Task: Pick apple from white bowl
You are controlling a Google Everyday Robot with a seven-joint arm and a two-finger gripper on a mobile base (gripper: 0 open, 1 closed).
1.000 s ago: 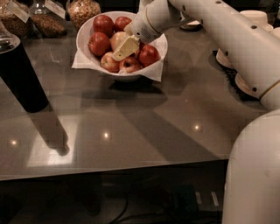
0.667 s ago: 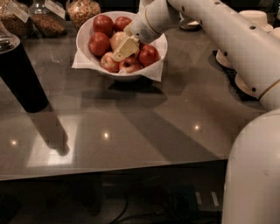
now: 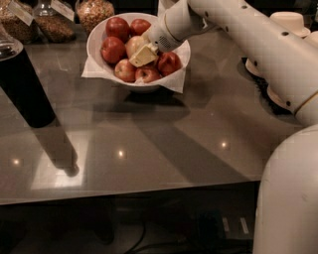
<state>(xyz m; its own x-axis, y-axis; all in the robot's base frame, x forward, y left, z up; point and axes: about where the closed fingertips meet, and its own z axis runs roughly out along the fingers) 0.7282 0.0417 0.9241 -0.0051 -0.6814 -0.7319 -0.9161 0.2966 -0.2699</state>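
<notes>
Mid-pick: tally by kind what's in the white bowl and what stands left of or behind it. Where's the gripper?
Apples, visible: 7
Paper napkin: 1
Glass jars: 3
Black cylinder: 1
Total: 12
The gripper is down in the white bowl, on the apples.

- White arm [image 3: 258, 39] reaches in from the right edge toward upper centre, sloping up to the left.
- Round wrist [image 3: 171, 27] tilts downward.
- Cream gripper [image 3: 143, 54] points down-left at the arm's far end, upper centre.
- Pale body [image 3: 290, 198] fills the lower right corner.
</notes>
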